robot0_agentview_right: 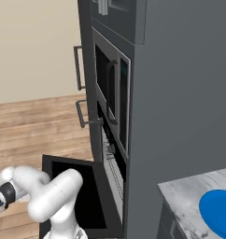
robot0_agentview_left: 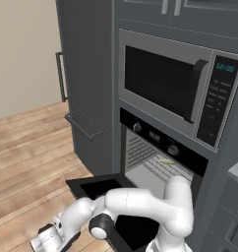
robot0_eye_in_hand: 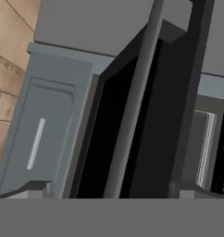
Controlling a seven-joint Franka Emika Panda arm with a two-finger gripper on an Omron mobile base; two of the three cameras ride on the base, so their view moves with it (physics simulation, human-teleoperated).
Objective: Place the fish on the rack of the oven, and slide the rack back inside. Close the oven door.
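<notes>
A: What's cut off? 
B: Gripper point(robot0_eye_in_hand: 109, 187) sits low; its jaws are spread wide, gripping nothing, still short of the door point(robot0_agentview_left: 99, 186) handle point(robot0_eye_in_hand: 132, 102).

A: Fish? 
B: Fish point(robot0_agentview_left: 166, 161) lies on the rack point(robot0_agentview_left: 158, 167) inside the oven point(robot0_agentview_left: 163, 147); door hangs open.

A: Surroundings? 
B: Microwave point(robot0_agentview_left: 175, 86) above, blue plate point(robot0_agentview_right: 217, 210) on marble counter point(robot0_agentview_right: 185, 191), wood floor point(robot0_agentview_left: 27, 152).
</notes>
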